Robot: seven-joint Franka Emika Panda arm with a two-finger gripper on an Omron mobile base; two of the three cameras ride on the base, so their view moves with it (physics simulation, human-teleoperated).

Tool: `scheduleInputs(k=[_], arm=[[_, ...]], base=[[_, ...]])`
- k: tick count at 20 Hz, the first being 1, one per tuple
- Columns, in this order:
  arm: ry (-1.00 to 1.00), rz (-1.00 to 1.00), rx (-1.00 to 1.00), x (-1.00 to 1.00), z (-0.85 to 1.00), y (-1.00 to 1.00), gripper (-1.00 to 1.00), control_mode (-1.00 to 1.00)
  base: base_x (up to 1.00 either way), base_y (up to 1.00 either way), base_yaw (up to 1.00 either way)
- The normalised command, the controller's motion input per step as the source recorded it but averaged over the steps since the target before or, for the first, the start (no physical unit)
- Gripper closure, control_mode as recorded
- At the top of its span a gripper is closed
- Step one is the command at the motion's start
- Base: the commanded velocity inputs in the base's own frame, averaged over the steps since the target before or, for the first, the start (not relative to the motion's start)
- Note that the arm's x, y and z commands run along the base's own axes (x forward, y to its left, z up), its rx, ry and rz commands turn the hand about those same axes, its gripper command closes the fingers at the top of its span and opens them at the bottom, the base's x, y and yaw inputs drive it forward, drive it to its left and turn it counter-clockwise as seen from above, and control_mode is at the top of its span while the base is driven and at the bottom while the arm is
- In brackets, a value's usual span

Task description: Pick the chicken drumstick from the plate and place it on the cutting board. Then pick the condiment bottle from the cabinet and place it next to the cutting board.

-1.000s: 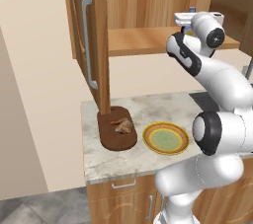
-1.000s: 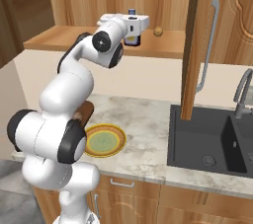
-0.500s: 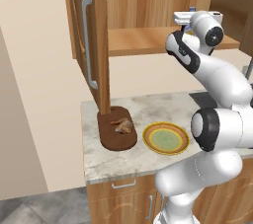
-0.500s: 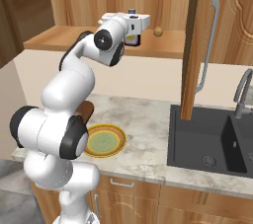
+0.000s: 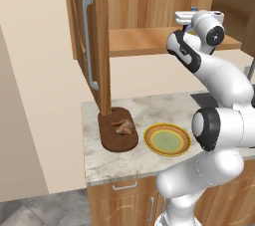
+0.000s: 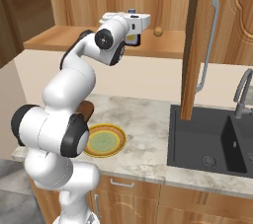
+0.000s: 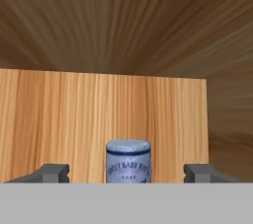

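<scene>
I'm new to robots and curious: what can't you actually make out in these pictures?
- Bottle: hand view's bottom edge cuts off its lower part, so contact with the fingers is unclear.
- Board: in the right base view the arm covers most of it.
- Knob: too small to identify.

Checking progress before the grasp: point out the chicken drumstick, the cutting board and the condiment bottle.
chicken drumstick (image 5: pixel 124 127), left base view, meaty middle.
cutting board (image 5: pixel 115 142), left base view, bare near end.
condiment bottle (image 7: pixel 128 164), hand view, label below the pale cap.
</scene>
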Motion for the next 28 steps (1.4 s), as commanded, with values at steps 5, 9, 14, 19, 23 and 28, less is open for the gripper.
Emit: scheduleInputs(k=[5,9,14,19,23,28], arm=[[0.00,0.00,0.00,0.00,0.00,0.00,1.00,-1.00],[0.00,0.00,0.00,0.00,0.00,0.00,1.00,-1.00],[0.00,0.00,0.00,-0.02,0.00,0.00,1.00,-1.00],[0.00,0.00,0.00,-0.15,0.07,0.00,1.00,-1.00],[0.00,0.00,0.00,-0.24,0.21,0.00,1.00,-1.00],[0.00,0.00,0.00,-0.29,0.27,0.00,1.00,-1.00]], base=[[0.00,0.00,0.00],[0.00,0.00,0.00],[0.00,0.00,0.00],[0.00,0.00,0.00],[0.00,0.00,0.00],[0.00,0.00,0.00]])
